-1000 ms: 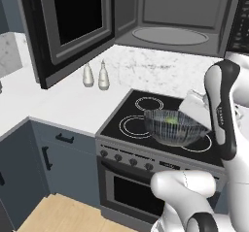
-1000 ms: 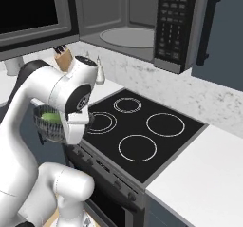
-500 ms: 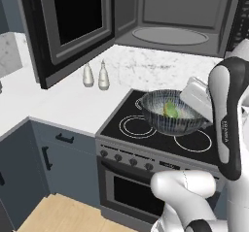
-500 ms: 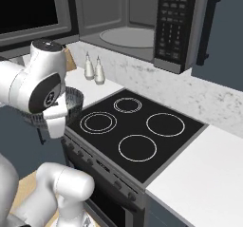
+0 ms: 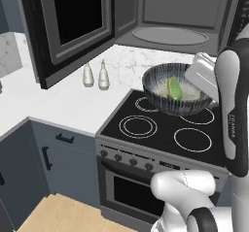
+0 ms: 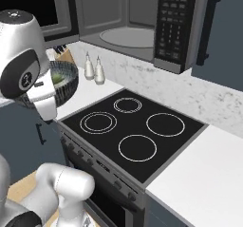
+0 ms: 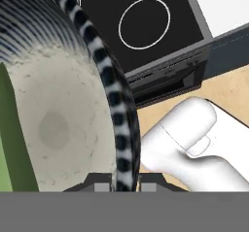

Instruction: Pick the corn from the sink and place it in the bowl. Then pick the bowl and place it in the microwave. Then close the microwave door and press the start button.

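Note:
My gripper [image 5: 193,87] is shut on the right rim of the bowl [image 5: 164,100], a dark ribbed dish held in the air near the stove's front left. The corn [image 5: 174,88] lies inside it, green husk showing. In the hand view the striped bowl rim [image 7: 115,105] runs down between my gripper [image 7: 125,180] fingertips, with the corn's green husk [image 7: 9,143] at the left. The right base view shows the bowl [image 6: 67,81] beside the arm. The microwave [image 5: 170,34] hangs above, its cavity and turntable exposed. The microwave door [image 5: 73,27] is swung wide to the left. The sink is out of view.
The black stove [image 5: 165,129] with its burner rings lies near the bowl. Two shakers [image 5: 96,75] stand on the white counter at the left. The microwave's button panel [image 6: 173,26] is at the cavity's right. A knife block [image 6: 64,55] sits behind the arm.
The arm has lifted the bowl with the corn up from low in front of the stove to higher near its front left, closer to the microwave opening.

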